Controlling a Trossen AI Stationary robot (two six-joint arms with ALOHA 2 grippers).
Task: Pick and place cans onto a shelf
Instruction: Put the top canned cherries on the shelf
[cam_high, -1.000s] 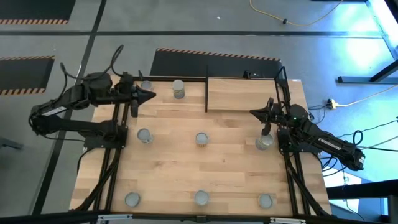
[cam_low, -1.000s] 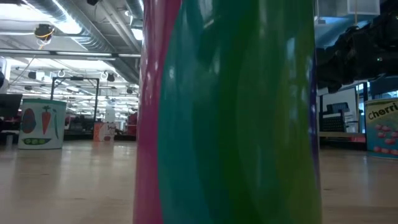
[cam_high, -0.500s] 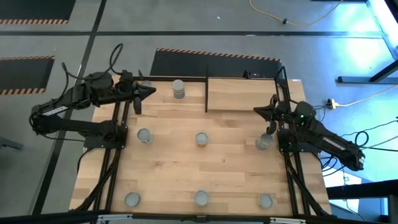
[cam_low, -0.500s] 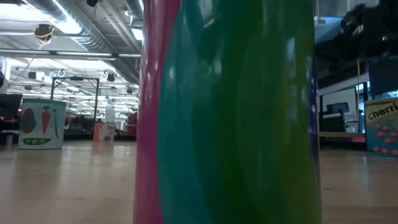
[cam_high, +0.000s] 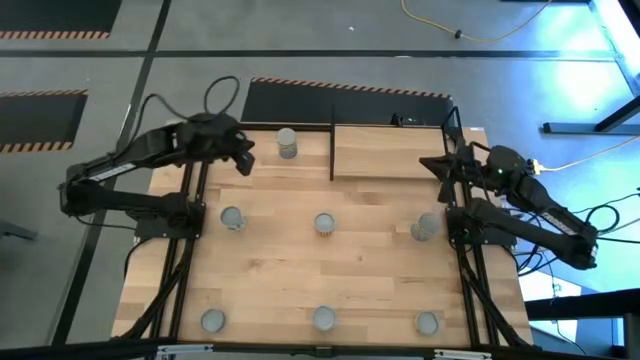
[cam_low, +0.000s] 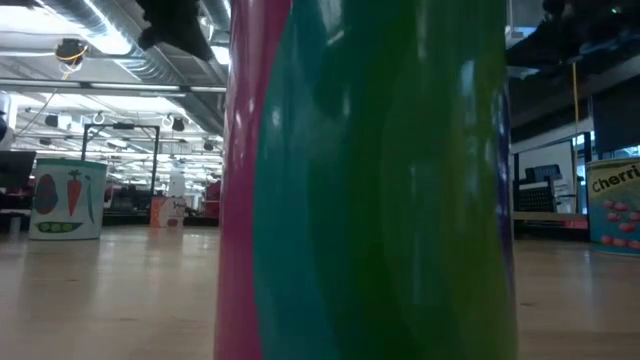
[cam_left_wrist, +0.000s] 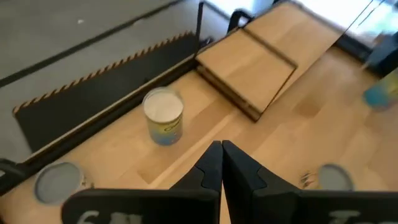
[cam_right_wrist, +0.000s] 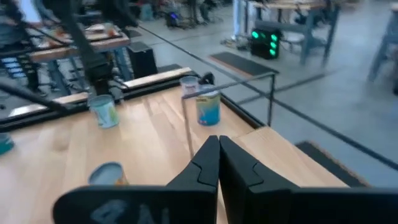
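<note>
Wooden shelf (cam_high: 392, 152) bare, cans (cam_high: 323, 223) spaced apart

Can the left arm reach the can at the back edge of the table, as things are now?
Probably yes. The left gripper, shut and empty, hangs beside that can, and the left wrist view shows bare table between them. It must open first.
</note>
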